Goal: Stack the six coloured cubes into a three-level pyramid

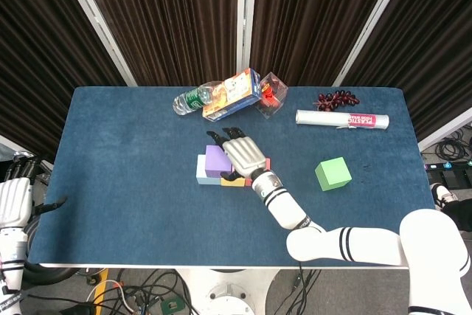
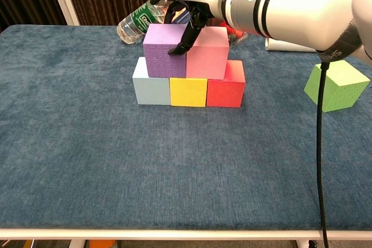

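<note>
Right hand (image 2: pixel 189 13) reaches over the stack from the right, thumb hooked down the front where the purple cube (image 2: pixel 164 50) meets the pink cube (image 2: pixel 207 52); whether it grips the pink one or merely steadies it, I cannot tell. Both sit butted together on the pale blue (image 2: pixel 150 90), yellow (image 2: pixel 188 92) and red (image 2: pixel 225 88) base row, leaving a level seat for the top. The green cube (image 2: pixel 337 85) waits well apart. Left hand (image 1: pixel 15 198) idles off-table, fingers slack, empty.

open blue table (image 2: pixel 87 161) around the cube stack (image 2: pixel 188 76); bottle (image 2: pixel 132 24) and boxes (image 1: pixel 234 94) crowding behind it
</note>
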{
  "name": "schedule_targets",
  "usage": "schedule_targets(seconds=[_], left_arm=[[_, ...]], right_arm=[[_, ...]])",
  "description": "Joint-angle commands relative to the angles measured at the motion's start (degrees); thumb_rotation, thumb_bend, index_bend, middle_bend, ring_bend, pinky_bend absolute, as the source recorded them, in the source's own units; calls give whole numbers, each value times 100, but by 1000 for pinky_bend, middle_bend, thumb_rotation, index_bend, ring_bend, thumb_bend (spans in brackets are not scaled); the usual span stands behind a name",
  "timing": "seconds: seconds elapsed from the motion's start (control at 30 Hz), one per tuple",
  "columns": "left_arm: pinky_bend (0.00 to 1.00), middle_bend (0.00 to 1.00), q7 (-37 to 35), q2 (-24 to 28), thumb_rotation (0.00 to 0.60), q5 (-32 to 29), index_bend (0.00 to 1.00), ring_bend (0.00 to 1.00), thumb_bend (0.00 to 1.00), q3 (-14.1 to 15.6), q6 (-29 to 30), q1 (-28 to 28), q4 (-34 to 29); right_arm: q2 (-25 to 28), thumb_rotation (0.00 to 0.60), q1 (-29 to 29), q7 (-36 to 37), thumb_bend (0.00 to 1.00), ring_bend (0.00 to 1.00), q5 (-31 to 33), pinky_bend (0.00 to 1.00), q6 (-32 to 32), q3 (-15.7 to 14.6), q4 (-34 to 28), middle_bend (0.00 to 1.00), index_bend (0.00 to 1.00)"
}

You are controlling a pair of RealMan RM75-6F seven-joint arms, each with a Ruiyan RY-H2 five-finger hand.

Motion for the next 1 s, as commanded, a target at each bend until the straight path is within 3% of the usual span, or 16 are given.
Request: schedule_targets(seconds=[0.03, 0.57, 1.0], left_arm=[[123, 160, -3, -2, 600, -8, 150, 127, 88, 3, -15, -1, 10], [123, 160, -3, -14, 600, -13, 150, 127, 88, -2, -23, -5, 28], [123, 160, 23, -19, 600, -5, 150, 127, 88, -9, -20, -17, 25]], right_arm=[[-4, 600, -5, 4, 215, 2, 4, 0, 2, 1, 5, 293, 0], [-22, 600, -15, -9, 215, 2, 34, 0, -39, -18, 52, 287, 0], [106, 600, -53, -6, 214, 0, -5, 0, -111, -76, -74, 142, 0]])
